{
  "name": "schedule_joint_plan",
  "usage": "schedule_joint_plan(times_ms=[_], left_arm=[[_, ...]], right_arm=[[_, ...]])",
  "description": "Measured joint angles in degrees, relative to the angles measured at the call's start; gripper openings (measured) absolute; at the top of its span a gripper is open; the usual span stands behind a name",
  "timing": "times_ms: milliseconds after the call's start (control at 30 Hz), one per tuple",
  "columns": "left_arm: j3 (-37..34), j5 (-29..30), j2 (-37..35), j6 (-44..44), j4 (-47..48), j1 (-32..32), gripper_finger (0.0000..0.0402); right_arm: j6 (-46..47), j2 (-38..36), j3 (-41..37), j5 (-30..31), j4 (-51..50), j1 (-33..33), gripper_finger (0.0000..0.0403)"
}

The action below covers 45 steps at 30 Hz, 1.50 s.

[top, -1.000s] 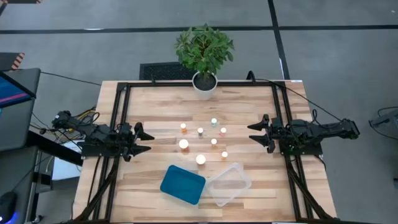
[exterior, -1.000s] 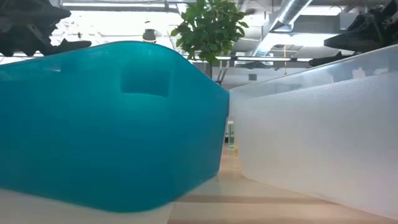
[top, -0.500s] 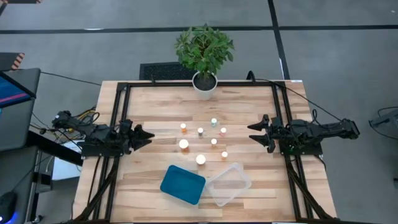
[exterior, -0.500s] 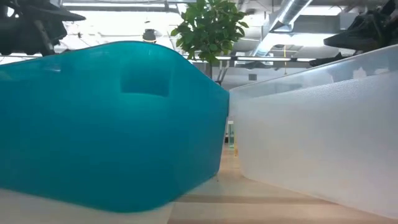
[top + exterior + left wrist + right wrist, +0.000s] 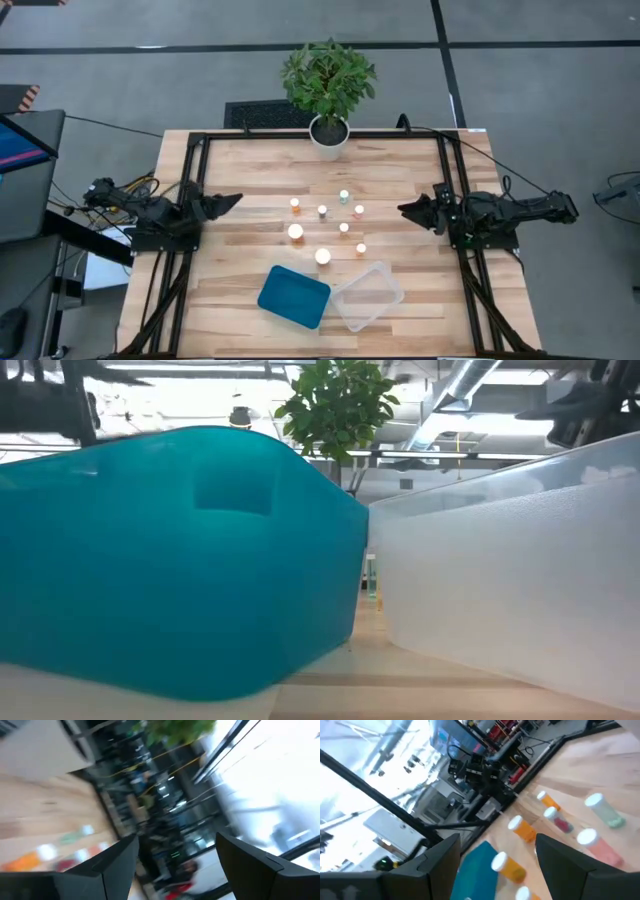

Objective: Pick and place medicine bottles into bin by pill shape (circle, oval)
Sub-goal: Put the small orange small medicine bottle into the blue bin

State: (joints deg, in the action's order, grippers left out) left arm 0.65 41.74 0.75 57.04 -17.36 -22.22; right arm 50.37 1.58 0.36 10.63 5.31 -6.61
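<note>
A pale wooden tabletop with a black frame is seen from above. At its left edge the left tool hovers, its two dark fingers spread apart and grasping nothing, pointing toward the centre. In the middle stand the medicine bottles, small white-capped vials, mostly orange with one greenish and one pinkish, scattered loosely and apart from one another; none is in a container yet. Nearer the front edge lie a teal plastic bin and, just beside it to the right, a clear plastic bin. A green potted plant in a white pot sits at the far edge. At the right edge the right tool waits, also released and holding nothing. As I judge it, the risks lie ahead: the bottles are tiny and stand close together, so a reaching finger could topple a neighbour and send it rolling, and a bottle could land in the wrong bin.
</note>
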Motion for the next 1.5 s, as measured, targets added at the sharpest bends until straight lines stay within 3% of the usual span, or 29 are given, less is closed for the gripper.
schedule_joint_plan(times_ms=[200, 433, 533, 767, 867, 1000, 1133, 1267, 1500], left_arm=[[5.7, -2.3, 4.75, -5.33, -9.53, -0.02, 0.0258], [22.5, -1.53, 20.32, -14.74, -4.8, 0.0, 0.0258], [32.85, -3.13, 28.13, -16.37, 6.25, -0.02, 0.0258], [60.32, -1.23, 46.79, -9.32, 47.08, 1.95, 0.0259], [70.61, -4.73, 54.45, -8.88, 61.95, 5.12, 0.0266], [81.15, -9.06, 63.29, -14.76, 75.96, 10.11, 0.0278], [84.76, -13.74, 69.27, -23.86, 81.26, 16.11, 0.0283], [84.54, -21.34, 74.15, -33.16, 80.97, 22.36, 0.0284], [84.47, -28.65, 84.17, -49.91, 77.14, 28.73, 0.0284]], right_arm=[[-0.42, 0.06, 2.16, 0.72, 4.94, 0.0, 0.0271], [-5.22, 0.0, 8.08, 3.04, 6.33, 0.02, 0.0271], [-8.05, 0.08, 11.33, 3.04, 6.03, 0.0, 0.0271], [-25.04, 6.01, 23.25, 3.4, -2.93, 0.0, 0.0271], [-28.78, 10.42, 28.44, 4.83, -10.62, 0.0, 0.0271], [-31.41, 16.5, 33.69, 6.28, -19.14, 0.0, 0.0271], [-31.4, 20.86, 35.8, 6.2, -23.23, 0.0, 0.0271], [-31.4, 22.96, 35.86, 6.05, -24.56, -0.01, 0.0271], [-31.37, 23.98, 35.87, 5.89, -25.17, -0.02, 0.0271]])
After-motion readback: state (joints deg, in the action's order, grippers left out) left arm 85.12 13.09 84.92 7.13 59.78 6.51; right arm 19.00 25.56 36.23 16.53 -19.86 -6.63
